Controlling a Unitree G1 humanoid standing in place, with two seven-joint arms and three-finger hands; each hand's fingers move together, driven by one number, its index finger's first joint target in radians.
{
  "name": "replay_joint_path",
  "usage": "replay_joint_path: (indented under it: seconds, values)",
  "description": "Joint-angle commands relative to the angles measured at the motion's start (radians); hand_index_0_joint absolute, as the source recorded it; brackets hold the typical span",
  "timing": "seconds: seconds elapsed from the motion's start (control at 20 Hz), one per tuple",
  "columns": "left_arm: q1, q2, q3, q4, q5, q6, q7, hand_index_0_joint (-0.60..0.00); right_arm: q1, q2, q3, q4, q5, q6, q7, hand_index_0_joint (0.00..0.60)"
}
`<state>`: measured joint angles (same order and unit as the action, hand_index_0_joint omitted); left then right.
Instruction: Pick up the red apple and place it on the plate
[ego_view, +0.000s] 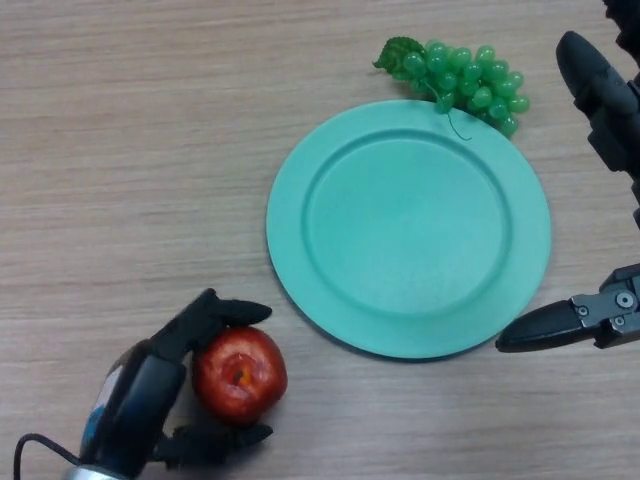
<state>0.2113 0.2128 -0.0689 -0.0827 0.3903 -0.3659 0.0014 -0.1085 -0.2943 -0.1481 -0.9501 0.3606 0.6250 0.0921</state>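
A red apple (240, 375) sits on the wooden table at the lower left, a short way from the left rim of the green plate (290, 200). My left hand (150, 390) is curled round the apple, with fingers (225, 312) over its far side and the thumb (215, 440) at its near side. The plate holds nothing. My right hand (600, 100) shows at the right edge beside the plate, with its fingers straight and holding nothing, its thumb (545, 328) near the plate's lower right rim.
A bunch of green grapes (465, 80) with a leaf lies at the far rim of the plate, touching it. The rest is bare wooden tabletop.
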Motion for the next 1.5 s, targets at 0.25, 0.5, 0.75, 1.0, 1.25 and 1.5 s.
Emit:
replay_joint_path:
  seconds: [0.25, 0.5, 0.75, 1.0, 1.25, 1.5]
  values:
    - [-0.231, 0.0, 0.053, -0.241, -0.1, 0.004, 0.001, -0.6, -0.014, -0.013, -0.043, -0.074, 0.038, -0.123, -0.021, 0.0]
    - [-0.471, -0.021, -0.044, -0.036, -0.108, 0.12, -0.046, -0.6, -0.007, -0.01, -0.042, -0.094, 0.033, -0.114, -0.015, 0.0]
    - [-0.615, -0.023, -0.163, 0.261, -0.034, 0.046, 0.051, -0.6, 0.016, -0.016, -0.045, -0.097, 0.049, -0.142, -0.023, 0.0]
    - [-0.7, -0.023, -0.22, 0.415, 0.057, 0.009, 0.12, -0.6, 0.035, -0.041, -0.057, -0.097, 0.076, -0.164, -0.038, 0.0]
    - [-0.731, -0.023, -0.229, 0.437, -0.001, 0.073, 0.159, -0.501, 0.047, -0.051, -0.068, -0.097, 0.085, -0.174, -0.042, 0.0]
    - [-0.691, -0.023, -0.193, 0.275, 0.004, 0.252, 0.145, 0.0, 0.035, -0.071, -0.068, -0.097, 0.1, -0.156, -0.053, 0.0]
